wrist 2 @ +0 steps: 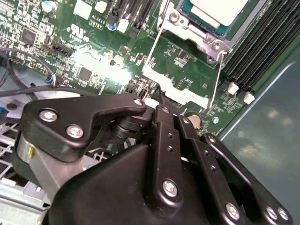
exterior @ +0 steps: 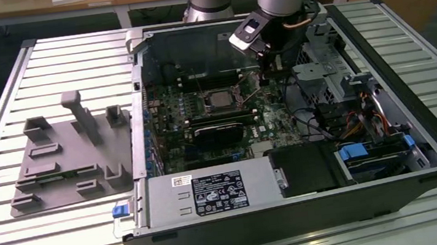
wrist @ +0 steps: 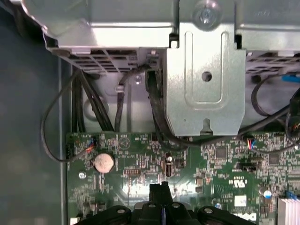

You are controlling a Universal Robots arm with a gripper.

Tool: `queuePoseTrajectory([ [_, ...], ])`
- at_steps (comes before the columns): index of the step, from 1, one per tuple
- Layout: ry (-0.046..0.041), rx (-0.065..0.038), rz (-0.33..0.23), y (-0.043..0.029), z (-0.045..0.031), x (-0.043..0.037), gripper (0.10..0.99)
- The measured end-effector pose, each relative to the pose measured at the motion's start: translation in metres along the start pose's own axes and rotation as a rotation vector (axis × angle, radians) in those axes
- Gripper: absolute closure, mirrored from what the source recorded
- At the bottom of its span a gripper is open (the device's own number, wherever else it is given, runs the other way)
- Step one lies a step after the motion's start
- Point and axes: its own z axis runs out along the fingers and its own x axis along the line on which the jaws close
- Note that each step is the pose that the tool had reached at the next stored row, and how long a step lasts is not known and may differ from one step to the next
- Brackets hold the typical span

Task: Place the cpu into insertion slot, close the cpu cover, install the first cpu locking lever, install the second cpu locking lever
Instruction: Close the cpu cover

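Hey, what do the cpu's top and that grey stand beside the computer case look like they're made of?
The cpu top looks like bare metal: a pale silver, satin finish that catches the light. The grey stand looks like matte plastic, perhaps printed, given its uniform dull grey, blocky shapes and lack of shine.
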Motion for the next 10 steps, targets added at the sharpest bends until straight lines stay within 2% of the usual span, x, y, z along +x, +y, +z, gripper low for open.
queuePoseTrajectory([
  [10, -0.0001, 0.004, 0.000, -0.0018, 0.0000, -0.0001, 0.984],
])
